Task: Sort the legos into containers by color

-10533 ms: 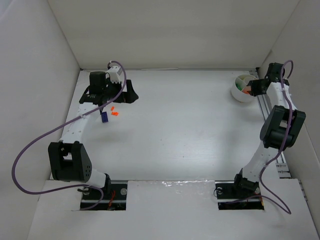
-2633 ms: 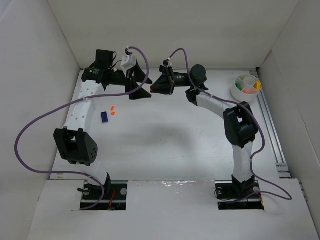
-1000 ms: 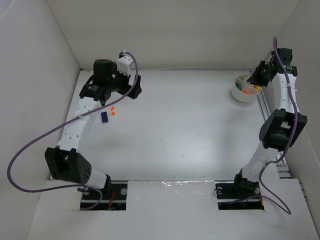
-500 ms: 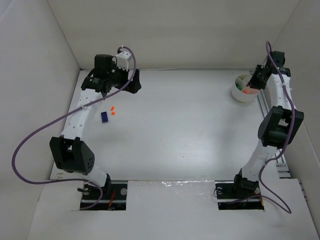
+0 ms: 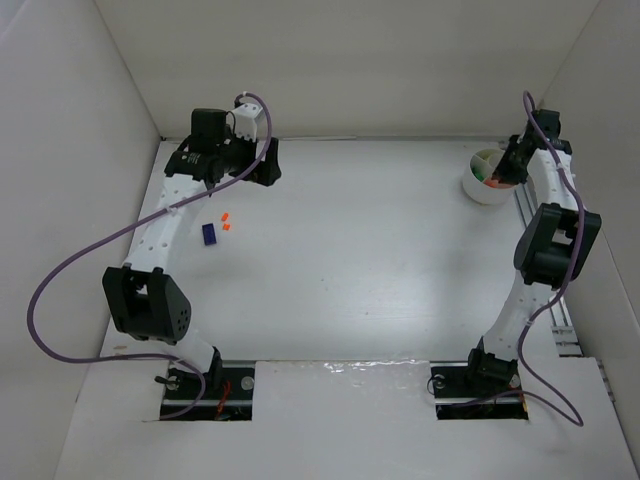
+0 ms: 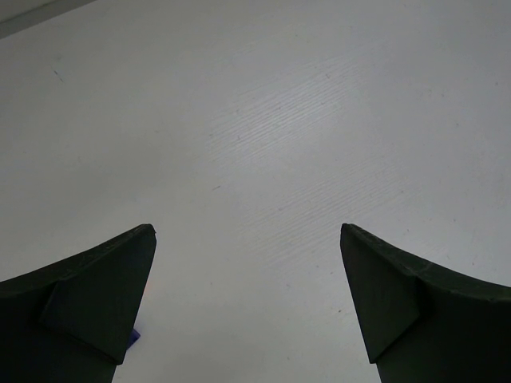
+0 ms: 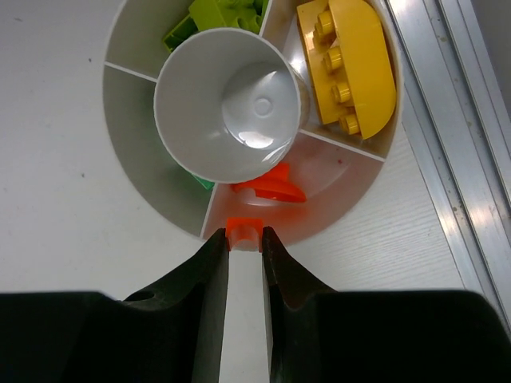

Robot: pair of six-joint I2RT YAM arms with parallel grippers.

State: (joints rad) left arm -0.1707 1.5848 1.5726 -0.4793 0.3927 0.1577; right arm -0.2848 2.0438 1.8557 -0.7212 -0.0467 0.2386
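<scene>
The round white divided cup (image 5: 484, 178) stands at the far right of the table; it also shows in the right wrist view (image 7: 128, 128). It holds a yellow brick (image 7: 348, 62), green bricks (image 7: 214, 16) and an orange brick (image 7: 270, 185). My right gripper (image 7: 244, 235) is shut on a small orange brick (image 7: 243, 230), held over the near rim of the orange compartment. My left gripper (image 6: 247, 239) is open and empty above bare table. A dark blue brick (image 5: 209, 233) and two tiny orange bricks (image 5: 226, 220) lie below it on the left.
A metal rail (image 5: 535, 240) runs along the table's right edge next to the cup. White walls close in the table on the left, back and right. A sliver of the dark blue brick (image 6: 132, 338) shows beside my left finger.
My right arm has carried the orange brick from the table's middle to the cup and settled over it. My left arm has pulled back slightly at the far left. One orange brick fewer lies on the left.
</scene>
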